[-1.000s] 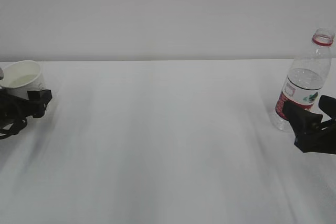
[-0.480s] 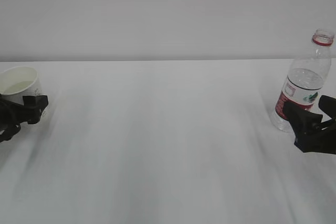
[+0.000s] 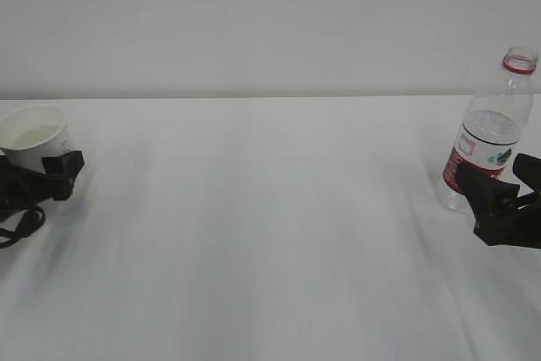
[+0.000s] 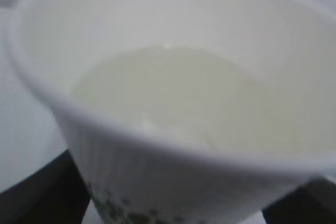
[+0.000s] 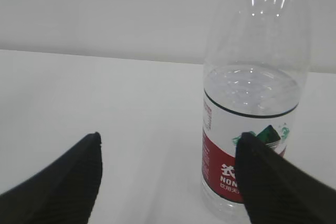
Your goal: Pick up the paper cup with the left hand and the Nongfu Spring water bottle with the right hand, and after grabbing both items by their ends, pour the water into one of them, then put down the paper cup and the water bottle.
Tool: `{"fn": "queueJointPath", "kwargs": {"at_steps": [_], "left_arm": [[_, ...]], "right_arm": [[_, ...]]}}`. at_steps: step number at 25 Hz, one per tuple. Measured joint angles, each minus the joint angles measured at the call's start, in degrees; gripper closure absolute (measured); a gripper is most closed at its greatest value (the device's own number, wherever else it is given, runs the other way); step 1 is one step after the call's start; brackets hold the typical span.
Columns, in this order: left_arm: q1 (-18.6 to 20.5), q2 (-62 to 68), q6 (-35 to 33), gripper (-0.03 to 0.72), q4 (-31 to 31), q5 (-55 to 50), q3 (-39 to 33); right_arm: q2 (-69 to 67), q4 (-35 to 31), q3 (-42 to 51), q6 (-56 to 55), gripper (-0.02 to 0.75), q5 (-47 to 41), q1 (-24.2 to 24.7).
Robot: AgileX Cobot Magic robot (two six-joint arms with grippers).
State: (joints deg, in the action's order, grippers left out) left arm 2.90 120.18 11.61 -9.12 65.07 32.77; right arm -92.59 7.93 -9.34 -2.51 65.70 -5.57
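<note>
Paper cup (image 3: pixel 34 134) at left counter edge, between spread left claw (image 3: pixel 38 177) jaws. Bottle (image 3: pixel 489 137) upright near right edge; right claw (image 5: pixel 168 182) apart, not clamped, bottle off-centre. Risk: uneven closure tipping bottle, crushing cup, spilling water (image 4: pixel 178 98).

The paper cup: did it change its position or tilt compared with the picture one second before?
Hardly. The paper cup is in nearly the same place and at nearly the same tilt, its rim near the table's back edge, between the left gripper's fingers.
</note>
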Motion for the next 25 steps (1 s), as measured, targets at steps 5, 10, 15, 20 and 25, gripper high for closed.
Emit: {"fn": "queueJointPath", "kwargs": {"at_steps": [5, 10, 15, 20, 25], "left_arm": [[-0.31, 3.46, 0.1, -0.002, -1.95, 0.41, 0.0], [-0.42, 3.46, 0.1, -0.003, -2.18, 0.64, -0.47], [-0.54, 2.58, 0.1, -0.002, -1.62, 1.26, -4.61], [-0.55, -1.35, 0.1, -0.001, -0.21, 1.26, -9.69], [-0.65, -8.01, 0.1, 0.004, -0.21, 1.26, -14.05]], "right_arm": [[0.0, 0.08, 0.0, 0.0, 0.146, 0.0, 0.0], [0.0, 0.08, 0.0, 0.0, 0.146, 0.0, 0.0], [0.0, 0.08, 0.0, 0.0, 0.146, 0.0, 0.0], [0.0, 0.08, 0.0, -0.2, 0.146, 0.0, 0.0], [0.0, 0.08, 0.0, -0.69, 0.146, 0.0, 0.0]]}}
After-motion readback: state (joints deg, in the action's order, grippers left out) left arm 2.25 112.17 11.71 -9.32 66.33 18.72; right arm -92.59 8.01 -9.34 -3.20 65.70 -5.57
